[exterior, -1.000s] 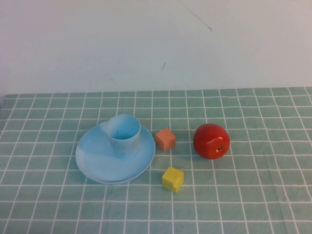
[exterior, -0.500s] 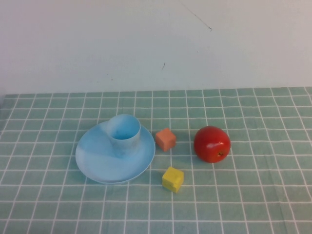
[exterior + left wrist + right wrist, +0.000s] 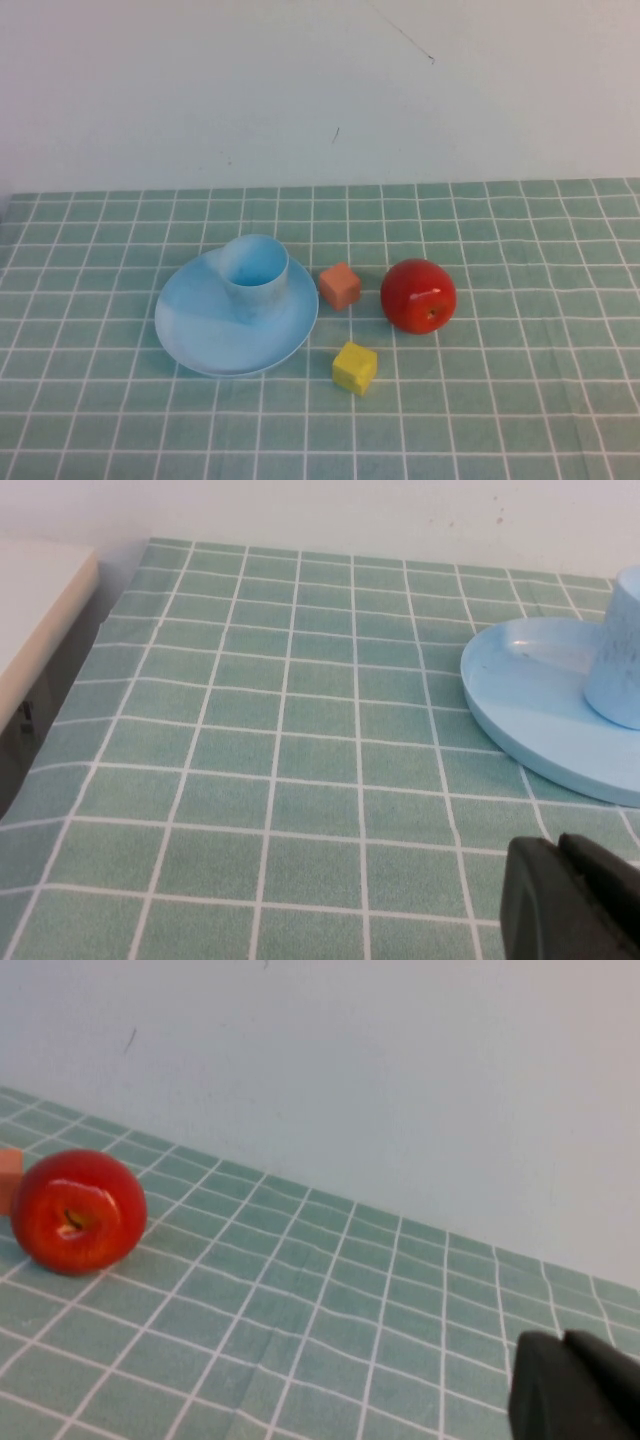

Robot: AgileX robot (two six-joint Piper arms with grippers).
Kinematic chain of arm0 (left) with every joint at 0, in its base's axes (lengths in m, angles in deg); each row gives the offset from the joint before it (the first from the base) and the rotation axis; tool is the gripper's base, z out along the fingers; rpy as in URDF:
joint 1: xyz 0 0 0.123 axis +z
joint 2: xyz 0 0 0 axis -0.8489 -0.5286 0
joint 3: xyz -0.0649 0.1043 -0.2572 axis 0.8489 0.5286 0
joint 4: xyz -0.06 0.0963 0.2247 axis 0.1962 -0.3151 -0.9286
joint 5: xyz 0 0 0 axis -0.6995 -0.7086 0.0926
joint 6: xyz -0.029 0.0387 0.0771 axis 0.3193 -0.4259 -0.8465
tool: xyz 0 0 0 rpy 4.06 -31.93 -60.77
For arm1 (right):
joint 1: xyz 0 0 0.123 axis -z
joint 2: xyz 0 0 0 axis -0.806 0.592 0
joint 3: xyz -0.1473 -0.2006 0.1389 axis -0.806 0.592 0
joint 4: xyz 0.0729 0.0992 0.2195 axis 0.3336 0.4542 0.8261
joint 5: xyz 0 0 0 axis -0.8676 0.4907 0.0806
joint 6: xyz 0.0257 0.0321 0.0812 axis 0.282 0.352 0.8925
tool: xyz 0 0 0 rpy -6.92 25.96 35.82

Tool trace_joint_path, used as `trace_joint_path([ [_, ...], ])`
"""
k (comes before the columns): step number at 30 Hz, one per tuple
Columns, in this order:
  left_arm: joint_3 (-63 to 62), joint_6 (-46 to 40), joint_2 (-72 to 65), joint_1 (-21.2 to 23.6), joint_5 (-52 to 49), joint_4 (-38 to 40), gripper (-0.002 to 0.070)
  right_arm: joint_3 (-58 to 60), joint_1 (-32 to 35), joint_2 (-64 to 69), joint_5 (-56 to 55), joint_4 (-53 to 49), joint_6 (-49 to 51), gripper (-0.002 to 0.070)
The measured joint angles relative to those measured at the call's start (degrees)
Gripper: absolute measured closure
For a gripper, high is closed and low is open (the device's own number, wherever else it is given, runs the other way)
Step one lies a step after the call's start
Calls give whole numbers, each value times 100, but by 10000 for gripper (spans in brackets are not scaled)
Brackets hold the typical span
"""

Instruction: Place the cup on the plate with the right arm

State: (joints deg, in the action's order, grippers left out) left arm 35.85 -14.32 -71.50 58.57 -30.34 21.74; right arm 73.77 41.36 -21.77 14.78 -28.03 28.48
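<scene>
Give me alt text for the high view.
A light blue cup stands upright on a light blue plate on a green checked cloth; to its right sit an orange cube, a yellow cube and a red apple.

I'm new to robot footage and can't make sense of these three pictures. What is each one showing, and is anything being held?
It is a two-armed table robot. The high view looks down on a green checked cloth: a small light blue plastic cup stands upright on a round light blue plate, beside an orange cube, a yellow cube and a red apple. The other two come from wrist cameras. The left gripper sits near the plate; the right gripper sits away from the apple. Only dark edges show; nothing is visibly held.
</scene>
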Motion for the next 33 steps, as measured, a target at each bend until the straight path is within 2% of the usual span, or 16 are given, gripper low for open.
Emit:
trace_joint_path([
  [17,0,0,0,0,0,0,678,0,59,-33,13,9,0,678],
  [28,0,-12,0,0,0,0,678,0,968,-33,23,9,0,678],
  [33,0,-12,0,0,0,0,678,0,1083,-33,23,9,12,678],
])
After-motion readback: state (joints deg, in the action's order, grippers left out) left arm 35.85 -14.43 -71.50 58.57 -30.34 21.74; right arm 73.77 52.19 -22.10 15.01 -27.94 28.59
